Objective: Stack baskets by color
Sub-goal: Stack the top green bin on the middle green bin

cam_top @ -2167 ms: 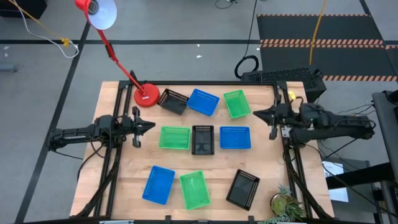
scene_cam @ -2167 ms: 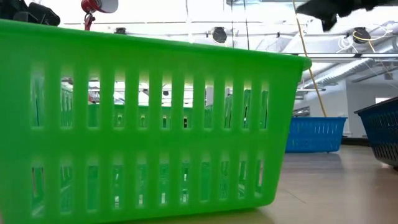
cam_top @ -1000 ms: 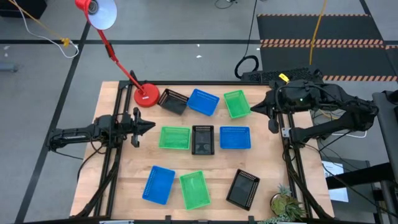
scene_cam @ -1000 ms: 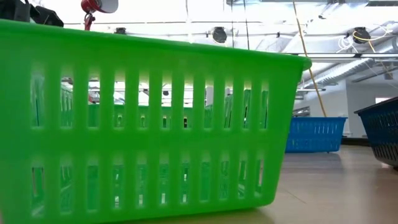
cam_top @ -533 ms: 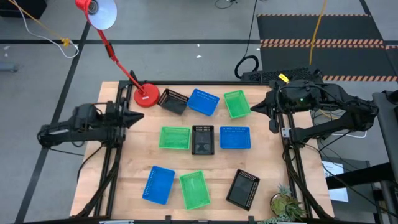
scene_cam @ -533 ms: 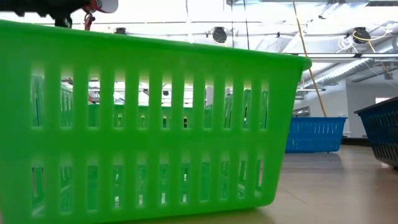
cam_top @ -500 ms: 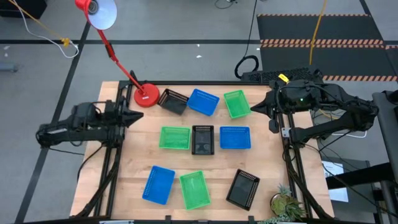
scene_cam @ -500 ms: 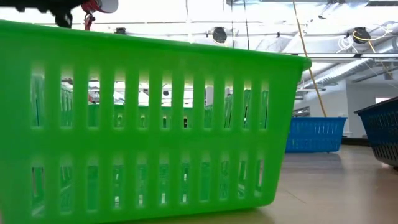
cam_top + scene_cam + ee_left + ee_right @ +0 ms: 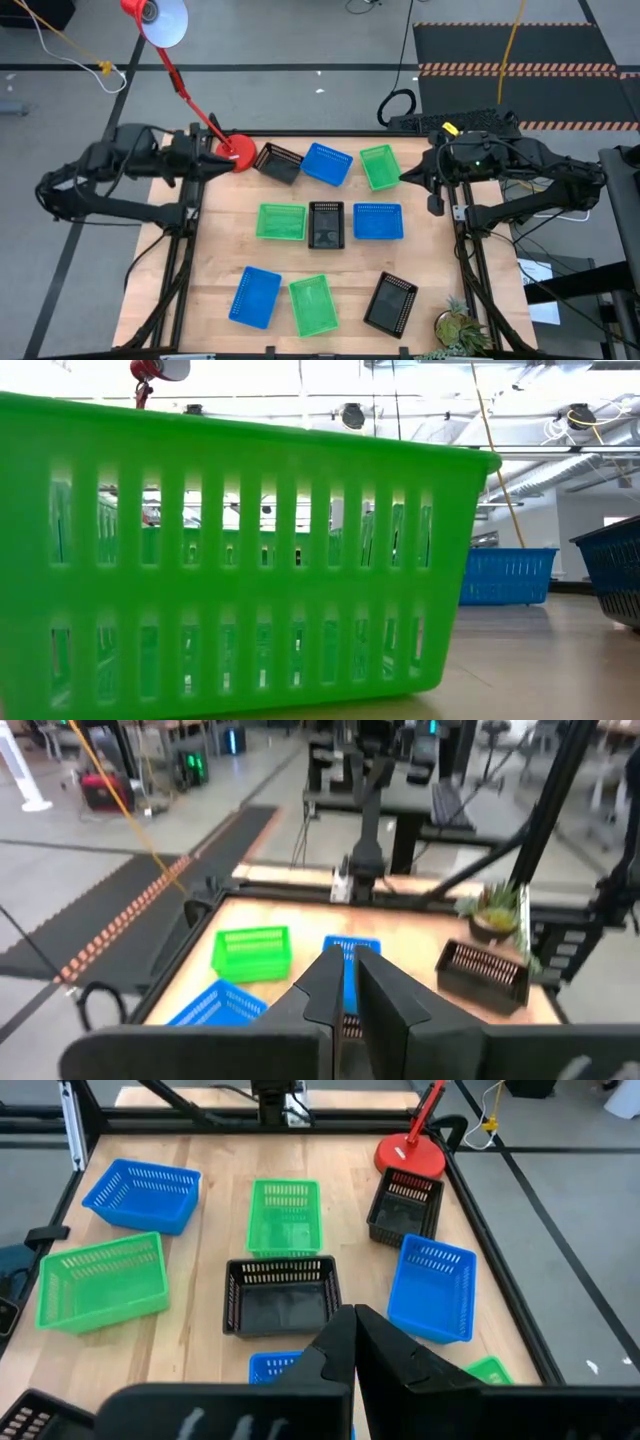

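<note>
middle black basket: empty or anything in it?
Empty. The high view shows only the bare floor of the black basket; the right wrist view shows the same, and nothing is nested in it.

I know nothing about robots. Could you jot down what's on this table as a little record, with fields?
surface: wooden table
green baskets: three, all apart: far row, middle row, near row
blue baskets: three, all apart: far, middle, near
black baskets: three, all apart: far, middle, near
stacks made: none yet
left gripper: shut, empty, by the red lamp base
right gripper: shut, empty, beside the far green basket
extras: small plant at the near right corner
</note>
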